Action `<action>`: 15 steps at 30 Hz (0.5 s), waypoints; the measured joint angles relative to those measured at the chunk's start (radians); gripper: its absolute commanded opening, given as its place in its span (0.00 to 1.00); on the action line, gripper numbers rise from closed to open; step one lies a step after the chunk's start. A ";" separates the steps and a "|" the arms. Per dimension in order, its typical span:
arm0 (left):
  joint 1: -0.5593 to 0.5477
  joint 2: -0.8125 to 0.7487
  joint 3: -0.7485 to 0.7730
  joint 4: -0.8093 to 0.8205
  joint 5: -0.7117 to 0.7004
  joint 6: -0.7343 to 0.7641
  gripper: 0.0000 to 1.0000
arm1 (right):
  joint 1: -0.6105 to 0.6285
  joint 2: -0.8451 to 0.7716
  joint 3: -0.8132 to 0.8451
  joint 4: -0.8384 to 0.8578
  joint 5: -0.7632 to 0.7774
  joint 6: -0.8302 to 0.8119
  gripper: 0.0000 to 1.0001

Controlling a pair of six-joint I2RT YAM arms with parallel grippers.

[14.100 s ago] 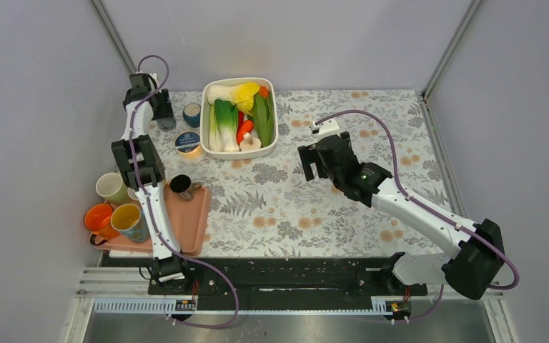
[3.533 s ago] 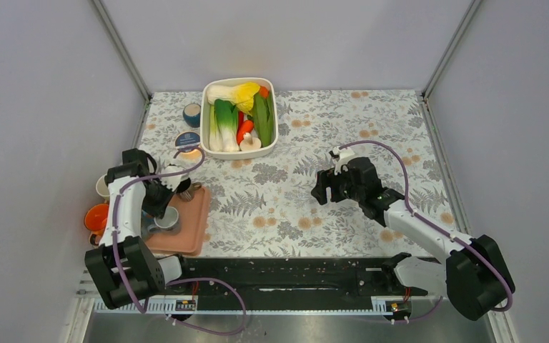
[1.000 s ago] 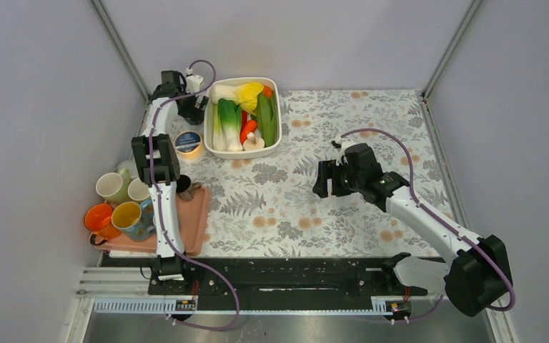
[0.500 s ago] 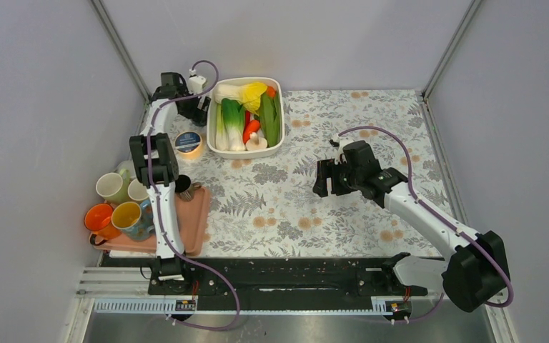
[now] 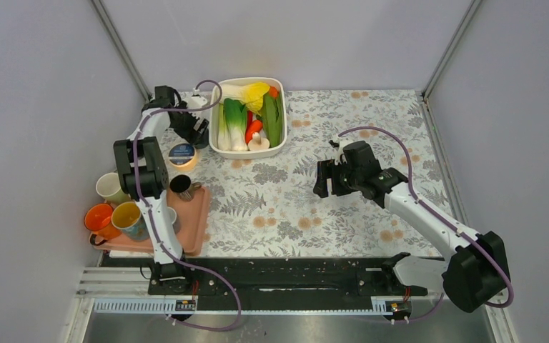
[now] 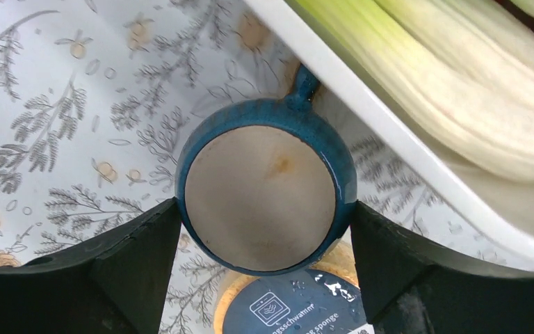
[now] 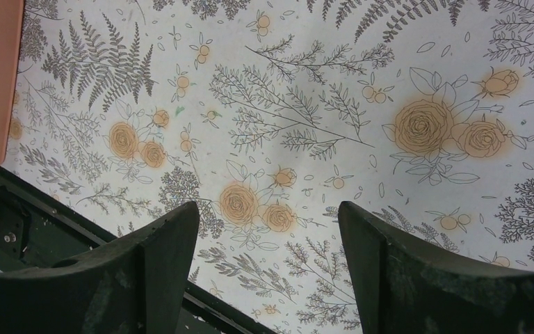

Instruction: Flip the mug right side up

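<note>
The mug [image 6: 261,198] is dark blue and stands upside down on the flowered cloth, its pale unglazed base facing up. Its handle [image 6: 304,83] points at the white dish [image 6: 389,125]. My left gripper [image 6: 264,203] is shut on the mug, one black finger pressed against each side. In the top view the left gripper [image 5: 188,125] covers the mug, beside the dish's left wall. My right gripper [image 5: 325,179] hangs open over bare cloth at mid-right, with nothing between its fingers [image 7: 160,257].
The white dish [image 5: 249,151] holds leeks and other vegetables. A round sponge tin [image 5: 182,152] lies just in front of the mug. A pink tray [image 5: 193,214] at the left carries a black cup [image 5: 181,184]; cream [image 5: 111,187], orange [image 5: 99,218] and yellow-lined [image 5: 129,220] mugs stand beside it.
The left gripper came down toward the near side and its jaws widened, now around the blue mug. The white dish slid a little to the right. The right arm moved lower.
</note>
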 measured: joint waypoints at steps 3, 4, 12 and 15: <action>0.017 -0.013 -0.003 -0.072 0.031 0.072 0.76 | 0.000 -0.006 0.000 0.000 0.000 -0.002 0.82; 0.022 -0.013 -0.003 -0.092 0.037 0.094 0.81 | 0.000 -0.007 0.000 0.000 0.000 -0.002 0.82; 0.044 -0.041 0.008 -0.302 0.064 0.308 0.99 | 0.000 -0.012 -0.001 0.005 -0.002 -0.002 0.82; 0.044 -0.072 0.000 -0.336 0.066 0.347 0.99 | 0.000 -0.017 -0.001 0.005 -0.003 -0.003 0.82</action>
